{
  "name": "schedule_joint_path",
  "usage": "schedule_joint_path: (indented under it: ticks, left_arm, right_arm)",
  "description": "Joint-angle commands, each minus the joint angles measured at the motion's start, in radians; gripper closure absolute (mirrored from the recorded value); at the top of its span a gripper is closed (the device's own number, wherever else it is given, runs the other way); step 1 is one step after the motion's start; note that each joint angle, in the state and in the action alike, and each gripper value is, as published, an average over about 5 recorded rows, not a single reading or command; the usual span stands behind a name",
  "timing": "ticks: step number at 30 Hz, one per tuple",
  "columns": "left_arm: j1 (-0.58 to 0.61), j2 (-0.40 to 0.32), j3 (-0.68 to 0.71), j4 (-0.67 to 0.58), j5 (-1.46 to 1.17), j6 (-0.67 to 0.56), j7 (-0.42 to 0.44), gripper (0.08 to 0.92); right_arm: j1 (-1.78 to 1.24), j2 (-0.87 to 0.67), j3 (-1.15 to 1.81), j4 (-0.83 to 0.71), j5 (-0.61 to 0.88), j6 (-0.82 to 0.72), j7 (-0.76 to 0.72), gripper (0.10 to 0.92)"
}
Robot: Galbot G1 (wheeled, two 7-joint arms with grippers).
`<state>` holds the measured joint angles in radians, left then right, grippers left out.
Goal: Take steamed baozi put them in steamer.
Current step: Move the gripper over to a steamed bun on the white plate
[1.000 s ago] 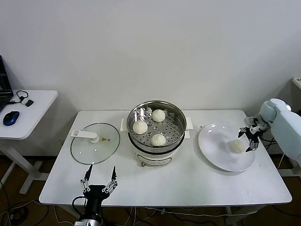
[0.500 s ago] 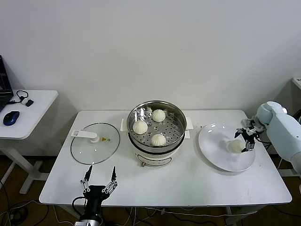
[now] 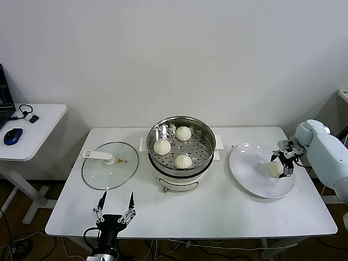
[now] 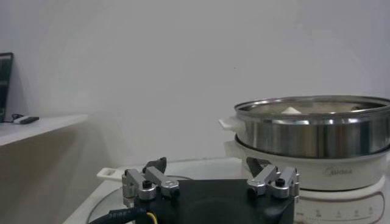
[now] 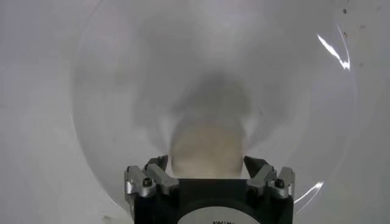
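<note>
Right gripper (image 3: 283,164): fingers spread wide around the last baozi (image 3: 273,169) on the plate (image 3: 247,163).
Left gripper (image 3: 115,209): fingers parted, nothing held.

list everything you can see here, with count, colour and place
steamed baozi: four, white; three in the steamer, one on the plate
steamer: one, steel pot on white base, table middle
plate: one, white, right of the steamer
glass lid: one, clear with white handle, left of the steamer
table: one, white
side desk: one, white, far left, holding a blue mouse
left gripper: open, at the table's near edge
right gripper: open, around the plate's baozi
</note>
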<state>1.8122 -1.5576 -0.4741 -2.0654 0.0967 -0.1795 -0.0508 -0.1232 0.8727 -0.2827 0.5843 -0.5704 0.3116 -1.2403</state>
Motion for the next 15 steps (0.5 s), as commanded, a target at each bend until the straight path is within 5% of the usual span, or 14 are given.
schedule_joint_path:
  ticks: [1,7,15]
  left_arm:
    - [0.002,-0.001,0.001,0.001,0.000,-0.002,0.000,0.177]
    - [0.003,-0.002,0.003,0.000,0.001,-0.002,-0.001,0.177]
    - [0.007,-0.003,0.003,0.000,0.002,-0.005,-0.002,0.177]
  right_arm:
    - [-0.004,0.004,0.020,-0.006,-0.032,0.008,0.004,0.203]
    - [-0.013,0.005,0.037,-0.005,-0.047,0.016,0.005,0.215]
    - [-0.009,0.003,0.035,0.000,-0.030,0.015,0.003,0.350]
